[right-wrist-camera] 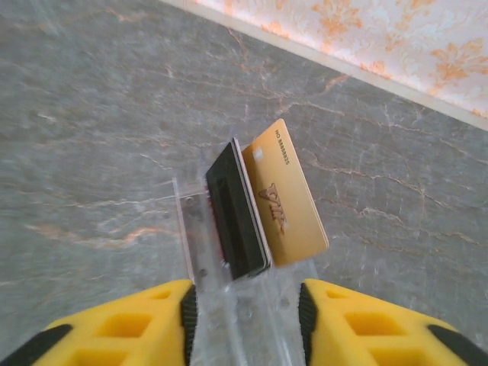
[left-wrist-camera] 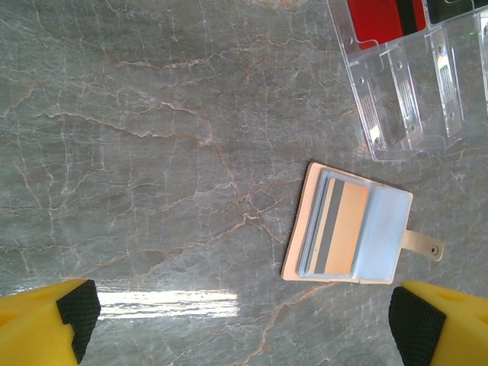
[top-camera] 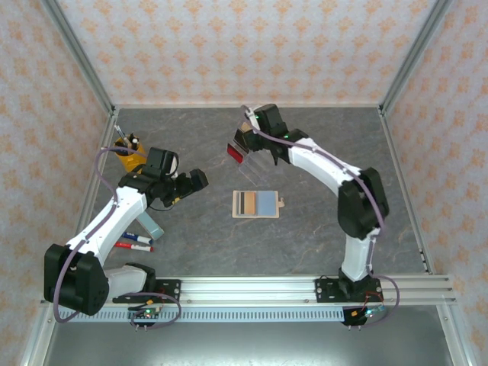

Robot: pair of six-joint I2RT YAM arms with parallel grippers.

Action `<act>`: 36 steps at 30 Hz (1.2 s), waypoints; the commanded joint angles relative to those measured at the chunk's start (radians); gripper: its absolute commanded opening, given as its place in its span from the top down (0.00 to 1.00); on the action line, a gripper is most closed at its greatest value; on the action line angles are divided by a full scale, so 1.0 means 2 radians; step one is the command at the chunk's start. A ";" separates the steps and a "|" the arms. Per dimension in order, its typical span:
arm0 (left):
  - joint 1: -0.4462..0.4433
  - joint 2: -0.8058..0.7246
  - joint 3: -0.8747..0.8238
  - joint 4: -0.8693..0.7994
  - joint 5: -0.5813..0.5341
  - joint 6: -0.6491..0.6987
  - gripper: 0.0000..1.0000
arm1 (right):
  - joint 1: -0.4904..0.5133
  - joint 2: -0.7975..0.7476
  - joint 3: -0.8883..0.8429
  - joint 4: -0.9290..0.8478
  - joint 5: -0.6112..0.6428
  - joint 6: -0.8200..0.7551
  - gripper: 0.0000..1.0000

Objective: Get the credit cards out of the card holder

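Card holder, tan and leather-like, lies open flat mid-table with a tan card, black-banded, in its grey-blue pocket. A glossy black card and a gold card stand upright in the clear acrylic stand. Just short of them the right gripper is parted, holding neither; the left gripper gapes wide, empty.

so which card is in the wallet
The tan card with the dark band, lying in the open card holder; the red card, black card and gold card sit in the clear stand.
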 commanded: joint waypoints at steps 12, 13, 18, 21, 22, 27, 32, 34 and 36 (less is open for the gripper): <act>-0.012 0.025 0.000 0.032 0.039 0.007 0.00 | 0.019 -0.190 -0.313 0.103 -0.112 0.398 0.41; -0.017 0.031 0.001 0.035 0.042 0.007 0.00 | 0.023 -0.189 -0.332 0.122 -0.120 0.418 0.41; -0.052 0.075 0.013 0.053 0.056 0.002 0.00 | 0.033 -0.156 -0.379 0.218 -0.166 0.486 0.43; -0.076 0.107 0.024 0.070 0.051 -0.013 0.00 | 0.033 -0.131 -0.380 0.241 -0.182 0.498 0.46; -0.082 0.118 0.026 0.077 0.050 -0.021 0.00 | 0.033 -0.124 -0.379 0.249 -0.188 0.501 0.46; -0.100 0.164 0.043 0.114 0.061 -0.044 0.11 | 0.033 -0.102 -0.371 0.242 -0.189 0.499 0.52; -0.112 0.199 0.064 0.127 0.070 -0.051 0.22 | 0.032 -0.079 -0.372 0.244 -0.190 0.502 0.56; -0.114 0.214 0.073 0.128 0.075 -0.052 0.28 | 0.032 -0.075 -0.373 0.245 -0.189 0.502 0.58; -0.115 0.229 0.081 0.131 0.080 -0.053 0.37 | 0.032 -0.071 -0.374 0.243 -0.187 0.502 0.59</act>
